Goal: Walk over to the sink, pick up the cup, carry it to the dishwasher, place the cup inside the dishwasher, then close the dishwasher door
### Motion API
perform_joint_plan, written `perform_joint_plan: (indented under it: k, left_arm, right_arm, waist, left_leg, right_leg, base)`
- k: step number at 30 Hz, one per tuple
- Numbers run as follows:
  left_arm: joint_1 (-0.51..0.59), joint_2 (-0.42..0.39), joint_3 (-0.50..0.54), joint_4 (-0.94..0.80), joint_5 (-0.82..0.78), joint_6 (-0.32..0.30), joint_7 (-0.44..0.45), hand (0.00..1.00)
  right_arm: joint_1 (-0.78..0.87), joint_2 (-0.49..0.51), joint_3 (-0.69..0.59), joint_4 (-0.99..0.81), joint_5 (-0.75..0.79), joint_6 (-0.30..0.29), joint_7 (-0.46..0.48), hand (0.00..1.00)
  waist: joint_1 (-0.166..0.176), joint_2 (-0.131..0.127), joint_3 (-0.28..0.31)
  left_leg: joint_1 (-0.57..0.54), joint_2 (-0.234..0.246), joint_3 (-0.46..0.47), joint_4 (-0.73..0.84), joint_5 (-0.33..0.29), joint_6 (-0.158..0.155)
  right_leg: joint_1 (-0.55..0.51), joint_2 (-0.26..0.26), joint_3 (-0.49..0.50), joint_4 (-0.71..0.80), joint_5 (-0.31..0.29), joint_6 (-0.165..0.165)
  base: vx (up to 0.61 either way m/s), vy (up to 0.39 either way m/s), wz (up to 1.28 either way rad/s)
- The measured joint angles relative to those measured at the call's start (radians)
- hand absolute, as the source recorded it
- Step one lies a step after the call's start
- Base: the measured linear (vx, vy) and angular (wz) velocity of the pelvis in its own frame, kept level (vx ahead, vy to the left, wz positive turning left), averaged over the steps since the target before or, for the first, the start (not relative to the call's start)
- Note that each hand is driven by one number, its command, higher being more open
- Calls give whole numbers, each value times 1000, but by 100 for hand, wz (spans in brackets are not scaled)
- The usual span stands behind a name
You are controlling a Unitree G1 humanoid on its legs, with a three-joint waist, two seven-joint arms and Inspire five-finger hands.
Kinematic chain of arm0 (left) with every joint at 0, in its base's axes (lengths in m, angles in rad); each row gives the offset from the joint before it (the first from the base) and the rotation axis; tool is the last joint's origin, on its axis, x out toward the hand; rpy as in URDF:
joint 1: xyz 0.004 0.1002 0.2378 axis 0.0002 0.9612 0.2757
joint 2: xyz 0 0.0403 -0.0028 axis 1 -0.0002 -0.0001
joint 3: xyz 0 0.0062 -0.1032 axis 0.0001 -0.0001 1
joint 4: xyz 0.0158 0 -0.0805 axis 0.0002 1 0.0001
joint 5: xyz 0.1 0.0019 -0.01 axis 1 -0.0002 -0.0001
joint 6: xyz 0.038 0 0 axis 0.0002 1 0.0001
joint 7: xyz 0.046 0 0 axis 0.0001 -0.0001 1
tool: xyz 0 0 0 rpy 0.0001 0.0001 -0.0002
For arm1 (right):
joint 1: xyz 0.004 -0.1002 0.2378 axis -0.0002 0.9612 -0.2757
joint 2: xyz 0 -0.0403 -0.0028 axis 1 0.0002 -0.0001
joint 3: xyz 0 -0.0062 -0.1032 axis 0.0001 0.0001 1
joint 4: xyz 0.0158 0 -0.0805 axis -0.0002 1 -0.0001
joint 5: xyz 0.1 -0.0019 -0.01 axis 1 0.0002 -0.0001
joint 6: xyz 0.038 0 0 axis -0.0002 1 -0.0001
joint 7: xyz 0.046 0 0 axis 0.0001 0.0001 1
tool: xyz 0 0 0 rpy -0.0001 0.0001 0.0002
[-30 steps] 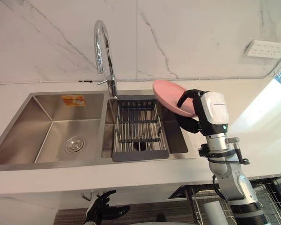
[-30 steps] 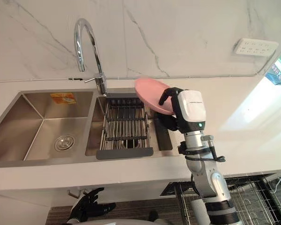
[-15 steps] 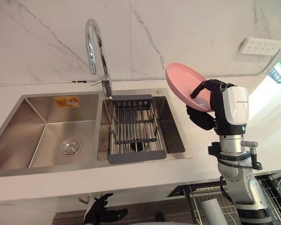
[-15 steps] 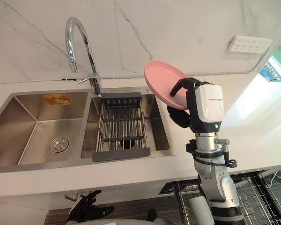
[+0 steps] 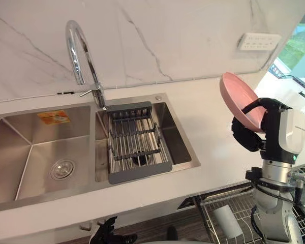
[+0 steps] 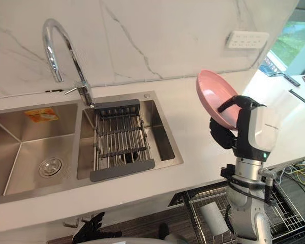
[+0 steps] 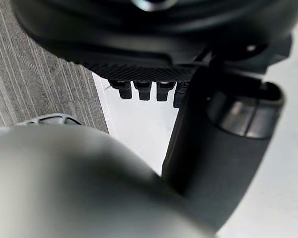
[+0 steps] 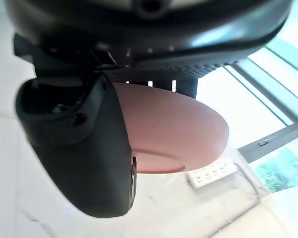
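So in the left eye view the thing being carried is a pink plate (image 5: 238, 99) rather than a cup. The right hand (image 5: 249, 136) has its fingers hooked over the rim, and it sits at the right edge of the frame, above the white counter (image 5: 208, 127) and well clear of the sink (image 5: 91, 189) and the drying rack (image 5: 134, 145) in its right basin. The plate stands almost on edge, long axis running up-and-down with a lean to the upper left. The bit that matters, I think, is that the open dishwasher rack (image 5: 229, 206) is down in the lower right corner, below the plate and under the counter edge, so the right arm is the near one and the drop is mostly straight down. The right eye view tells the same story, with the wire rack right under that arm. The left hand (image 6: 91, 234) dangles at the bottom edge, fingers loose, holding nothing. The left wrist view just has that idle hand over the floor (image 7: 35, 79). In the right wrist view the thumb (image 8: 84, 148) is clamped against the plate, so that's a solid pinch.
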Motion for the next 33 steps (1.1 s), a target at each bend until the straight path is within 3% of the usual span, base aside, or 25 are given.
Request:
perform_joint_plan:
  k: [5,7,9,10,11,12,14,16,17,20,25,26,28,30,33]
  left_arm:
    - [18,-2,10,-1,-2,0,7,100]
    - [15,-14,29,-8,-5,0,20,100]
    - [12,-18,38,-34,-23,1,29,100]
    - [13,-17,38,-38,-33,4,29,100]
    - [14,-13,31,-40,-49,8,27,100]
    - [17,-4,20,-63,-50,8,27,100]
    - [2,12,0,-82,-48,5,40,100]
    - [-20,12,-5,-74,-41,7,52,100]
    - [-26,8,-5,-79,-41,8,59,100]
    - [-37,15,-5,-79,-41,19,62,100]
    - [-26,-1,-3,-90,-41,26,63,100]
    - [-16,-4,0,-99,-41,25,63,100]
    - [8,-9,1,-102,-42,23,63,100]
    - [11,-15,2,-102,-43,24,63,100]
    - [11,-13,-8,-93,-41,27,61,100]
  right_arm:
    - [28,75,0,-1,0,10,0,0]
    - [40,113,3,-6,0,8,1,0]
    - [41,119,5,-10,0,7,-4,0]
    - [42,119,5,-8,0,6,-9,0]
    - [42,119,5,-3,0,-1,-31,0]
    - [39,119,10,2,0,-7,-58,0]
    - [31,107,16,6,0,-6,-75,0]
    - [28,99,16,13,1,1,-86,0]
    - [37,97,16,21,11,13,-88,0]
    - [75,94,11,32,37,26,-89,0]
    - [131,94,16,34,39,28,-65,0]
    - [128,94,20,34,39,28,-60,0]
    - [108,94,39,53,39,12,-55,0]
    - [99,92,42,84,38,7,-55,0]
    - [97,90,41,138,39,12,-53,0]
  waist:
    - [-3,-17,20]
    - [8,-2,34]
    - [6,-5,79]
    - [6,-6,85]
    - [7,-8,84]
    - [9,-20,84]
    - [14,-40,89]
    - [25,-33,89]
    - [24,-16,80]
    - [7,-20,79]
    - [13,-3,76]
    - [18,-3,76]
    - [30,2,81]
    - [34,12,76]
    - [24,19,75]
  left_leg:
    - [-12,-3,100,34,-30,11]
    - [-27,24,172,62,-37,20]
    - [-37,45,246,79,-41,28]
    - [-35,47,259,86,-41,28]
    - [-38,50,275,101,-41,29]
    - [-48,50,296,130,-44,29]
    - [-86,60,299,199,-66,20]
    - [-105,82,295,221,-73,20]
    - [-113,110,298,229,-79,19]
    - [-103,124,303,245,-93,13]
    - [-107,132,283,286,-80,7]
    - [-113,130,256,301,-80,7]
    - [-119,112,79,309,-80,7]
    - [-115,92,-6,280,-78,0]
    - [-103,66,-6,217,-72,-6]
  right_leg:
    - [-51,13,83,19,40,24]
    - [-82,34,45,14,109,81]
    - [-182,-25,-183,386,-129,4]
    - [-190,-56,-231,488,-186,-14]
    - [-184,-101,-277,582,-242,-4]
    - [-156,-137,-294,599,-273,-2]
    - [-121,-112,-297,477,-279,9]
    - [-53,-62,-257,281,-231,0]
    - [-9,-23,-247,162,-168,4]
    - [41,-4,-243,60,-121,-21]
    - [60,6,-219,19,-81,-31]
    - [60,9,-208,15,-76,-33]
    - [61,15,-153,9,-72,-42]
    - [50,16,-122,12,-68,-41]
    - [30,1,-109,20,-62,-31]
  base:
    - [-70,18,-64]
    - [-165,-3,-88]
    - [-137,13,-80]
    - [-74,-11,-61]
    - [-42,-56,-59]
    - [-38,-75,-54]
    - [-55,-128,-62]
    - [-132,-172,-73]
    - [-161,-126,-47]
    - [-162,-34,-17]
    - [-55,15,-9]
    - [-25,9,-52]
    - [-18,-27,-71]
    - [-25,-7,-52]
    - [-33,36,-19]
